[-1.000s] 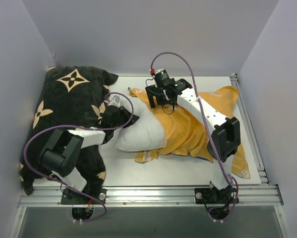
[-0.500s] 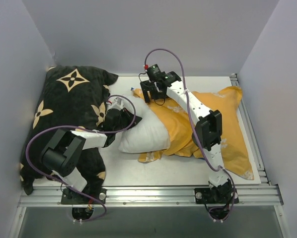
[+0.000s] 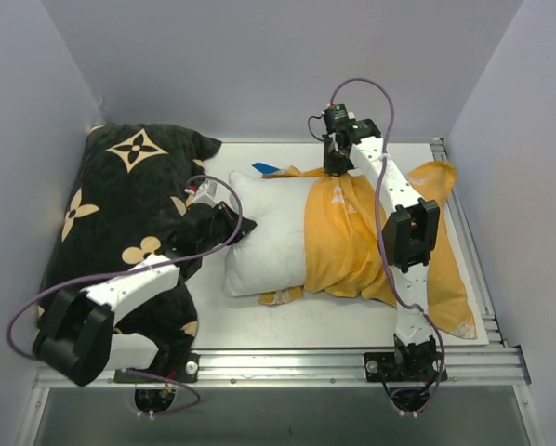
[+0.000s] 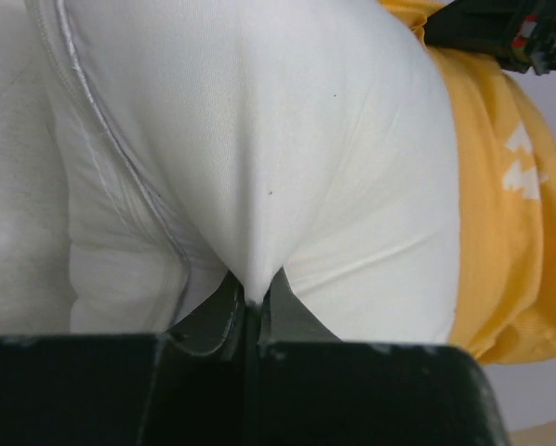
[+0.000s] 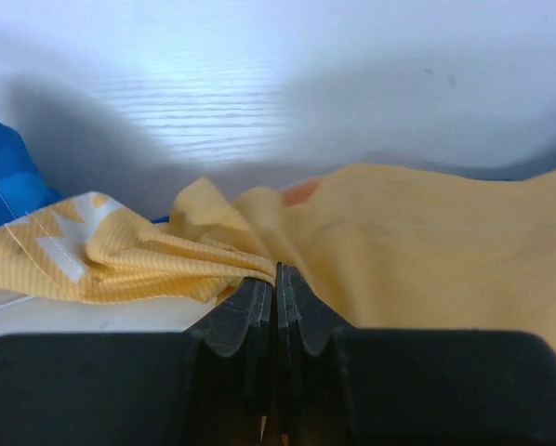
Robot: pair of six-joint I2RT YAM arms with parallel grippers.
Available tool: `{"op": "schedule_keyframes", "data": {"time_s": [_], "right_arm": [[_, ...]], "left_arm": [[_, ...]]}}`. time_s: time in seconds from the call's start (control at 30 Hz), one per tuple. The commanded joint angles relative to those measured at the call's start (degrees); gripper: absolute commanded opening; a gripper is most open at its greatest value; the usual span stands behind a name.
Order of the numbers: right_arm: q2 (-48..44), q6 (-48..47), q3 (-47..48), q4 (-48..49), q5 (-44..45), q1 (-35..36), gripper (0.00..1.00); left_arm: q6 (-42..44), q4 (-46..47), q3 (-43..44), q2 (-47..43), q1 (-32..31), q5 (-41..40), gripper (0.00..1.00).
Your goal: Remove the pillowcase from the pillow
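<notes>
Top view: fixed, high behind the arm bases point(image 3: 403, 362), looking down and forward across the whole tabletop point(image 3: 259, 325).
Left wrist view: very close, sighting along the left claw point(image 4: 252, 295) into the pillow point(image 4: 259, 139), pillowcase point(image 4: 501, 204) at its right edge.
Right wrist view: low and close, over the right claw point(image 5: 276, 277) onto pillowcase folds; pale surface beyond is probably tabletop.
All three share the pillowcase.
</notes>
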Motion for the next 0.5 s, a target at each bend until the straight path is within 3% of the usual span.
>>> {"op": "schedule_keyframes", "data": {"time_s": [0.0,0.13,0.33,0.47], "right_arm": [[-5.33,3.21,-0.08,-3.74,7.43,-7.57,0.00],[-6.12,5.15,0.18,-3.65,5.59,-14.24,0.00],[-6.74,6.82,3.42,-3.30,2.86,-17.17,0.00],[-7.00,5.16,6.85,-3.39,-0.39,-13.40,0.01]], "left_arm": [[4.17,-19.75,1.24,-8.13,2.65,-0.85,0.00],[7.06,-28.38,4.58,-17.28,10.82,-1.11,0.00],[12.52,-36.04,11.70,-22.57,32.52,3.88,0.00],[12.09,-34.55,16.26,-17.75,34.57,4.60,0.00]]}}
